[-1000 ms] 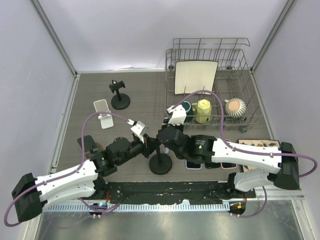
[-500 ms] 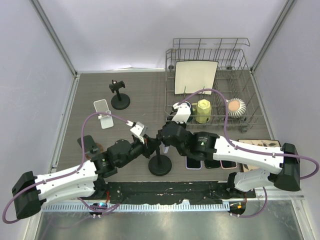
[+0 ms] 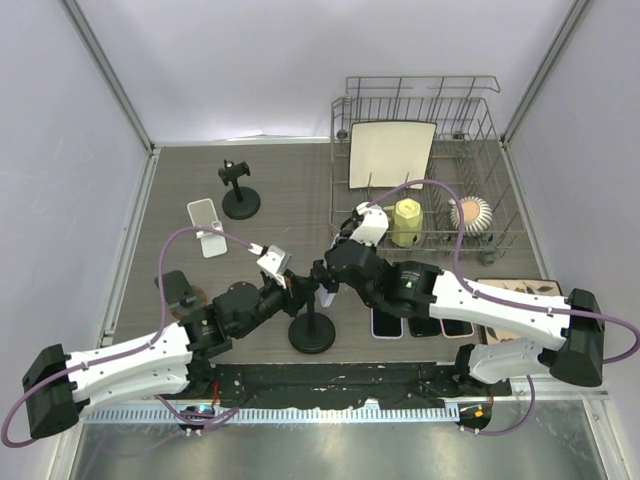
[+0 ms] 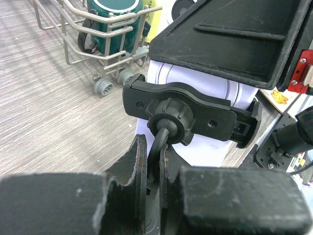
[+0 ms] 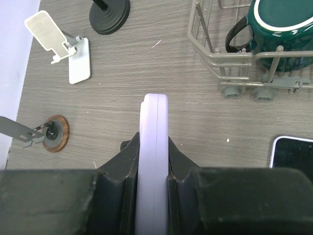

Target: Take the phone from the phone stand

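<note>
Freeing the lavender phone (image 5: pixel 154 117) cleanly called for the right tool (image 5: pixel 154 161), clamped on it, to pull straight while the left tool (image 4: pixel 154 155) pinched the stem of the phone stand (image 4: pixel 188 115).

A pale lavender phone (image 5: pixel 154 161) is held upright and seen edge-on, clamped across its back by the black cradle of the phone stand (image 4: pixel 188 110), whose side arms are hooked over both long edges. The stand's thin black stem is carried on a round black base (image 3: pixel 312 335) set on the tabletop (image 3: pixel 280 190) near the front middle. The phone is pinched in the jaws of the right gripper (image 5: pixel 154 142), the stem in those of the left gripper (image 4: pixel 152 159).
</note>
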